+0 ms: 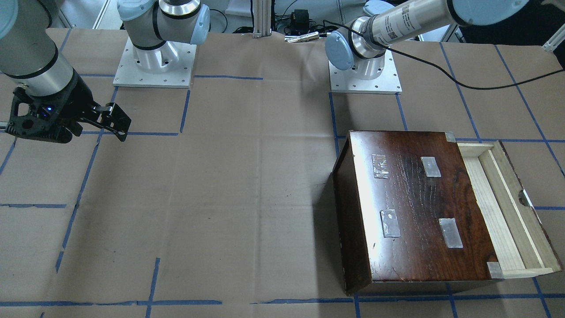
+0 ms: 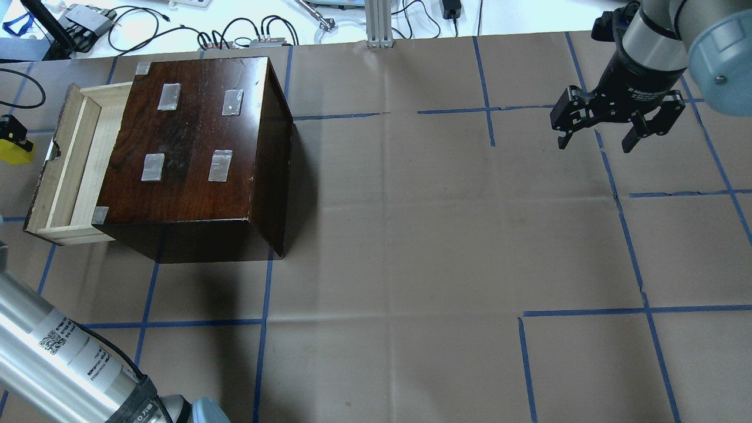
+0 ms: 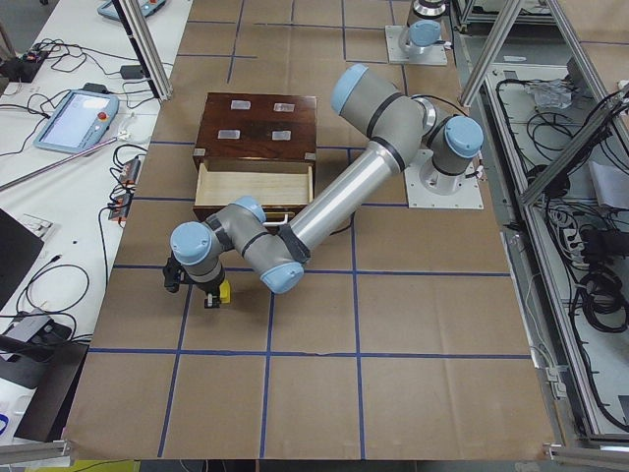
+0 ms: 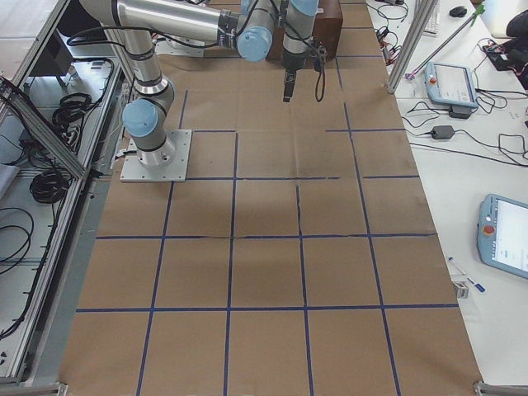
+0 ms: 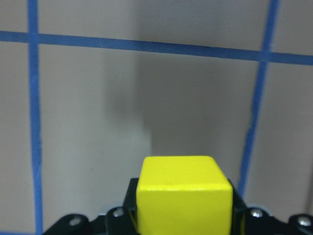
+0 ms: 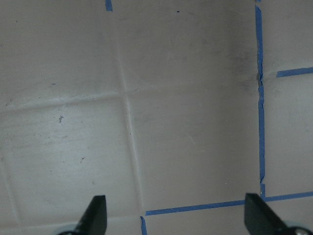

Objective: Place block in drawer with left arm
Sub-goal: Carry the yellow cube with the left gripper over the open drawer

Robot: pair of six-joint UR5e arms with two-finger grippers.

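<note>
The yellow block sits between the fingers of my left gripper, which is shut on it. The gripper is out past the open front of the drawer, over the brown paper at the table's left end. The block also shows at the left edge of the overhead view. The drawer is pulled out of the dark-brown cabinet and its pale wood tray holds nothing. My right gripper is open and empty, far off on the right side.
The cabinet's top carries several patches of clear tape. Blue tape lines grid the brown paper. Cables and small boxes lie beyond the far edge, with an aluminium post behind the middle. The two arm bases stand at the robot's side.
</note>
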